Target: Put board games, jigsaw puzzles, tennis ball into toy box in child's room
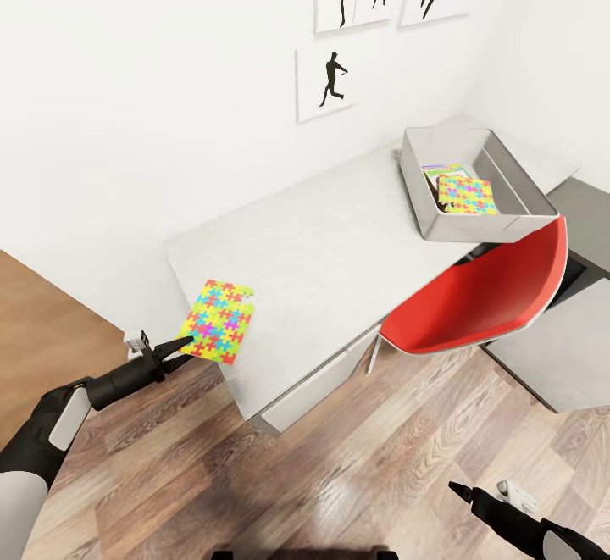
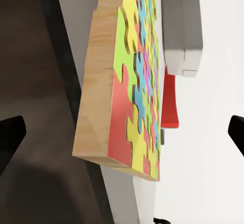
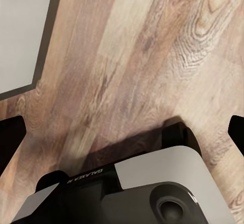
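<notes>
Left gripper at table's near-left corner, fingers wide apart, nothing held. Jigsaw puzzle lies flat just ahead of fingertips, overhanging table edge; left wrist view shows its thin edge centred between fingers. Contact: cannot tell, probably none. Right gripper low over plank floor, far from puzzle, spread wide, empty. Toy box at table's far end, second puzzle inside. Red chair stands between, beside the table.
</notes>
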### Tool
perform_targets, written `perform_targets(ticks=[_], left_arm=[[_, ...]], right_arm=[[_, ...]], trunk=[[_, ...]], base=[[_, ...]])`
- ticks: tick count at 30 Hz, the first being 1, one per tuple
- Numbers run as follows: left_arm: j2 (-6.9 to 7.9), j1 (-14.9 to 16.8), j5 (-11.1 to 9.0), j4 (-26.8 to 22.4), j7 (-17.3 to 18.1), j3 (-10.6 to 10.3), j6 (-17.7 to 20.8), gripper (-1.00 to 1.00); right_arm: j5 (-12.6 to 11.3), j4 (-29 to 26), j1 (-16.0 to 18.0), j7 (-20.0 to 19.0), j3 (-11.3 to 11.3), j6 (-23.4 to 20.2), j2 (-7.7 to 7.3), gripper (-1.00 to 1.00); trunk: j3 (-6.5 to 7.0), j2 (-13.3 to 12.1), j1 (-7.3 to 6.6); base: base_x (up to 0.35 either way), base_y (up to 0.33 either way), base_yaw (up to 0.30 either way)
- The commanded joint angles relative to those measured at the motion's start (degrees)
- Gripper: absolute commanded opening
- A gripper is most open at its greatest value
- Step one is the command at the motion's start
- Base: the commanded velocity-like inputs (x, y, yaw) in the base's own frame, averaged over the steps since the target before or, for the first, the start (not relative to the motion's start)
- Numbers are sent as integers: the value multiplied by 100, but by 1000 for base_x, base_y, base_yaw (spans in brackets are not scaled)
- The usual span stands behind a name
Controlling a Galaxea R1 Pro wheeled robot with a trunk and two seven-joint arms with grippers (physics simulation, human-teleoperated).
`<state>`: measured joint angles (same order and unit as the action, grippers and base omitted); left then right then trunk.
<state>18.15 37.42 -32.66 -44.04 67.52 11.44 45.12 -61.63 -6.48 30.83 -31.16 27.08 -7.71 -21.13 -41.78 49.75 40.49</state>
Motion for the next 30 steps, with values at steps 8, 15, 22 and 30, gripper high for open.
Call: perform_targets(ticks=[8,15,22,30], left_arm=[[19,2,-28,1,38,6,47,100],[29,2,-22,1,118,7,49,100],[37,2,-21,1,156,14,47,100],[46,2,-21,1,165,16,48,-100]], right_arm=[[-60,-2,2,-13,26,-38,2,100],[-60,-2,2,-13,26,-38,3,100],[-60,-2,2,-13,26,-38,3,100],[-60,-2,4,-13,26,-38,2,100]], trunk=[[-4,4,1],[-4,4,1],[-4,4,1],[-4,4,1]], base=[[0,0,0],[0,0,0],[0,0,0],[0,0,0]])
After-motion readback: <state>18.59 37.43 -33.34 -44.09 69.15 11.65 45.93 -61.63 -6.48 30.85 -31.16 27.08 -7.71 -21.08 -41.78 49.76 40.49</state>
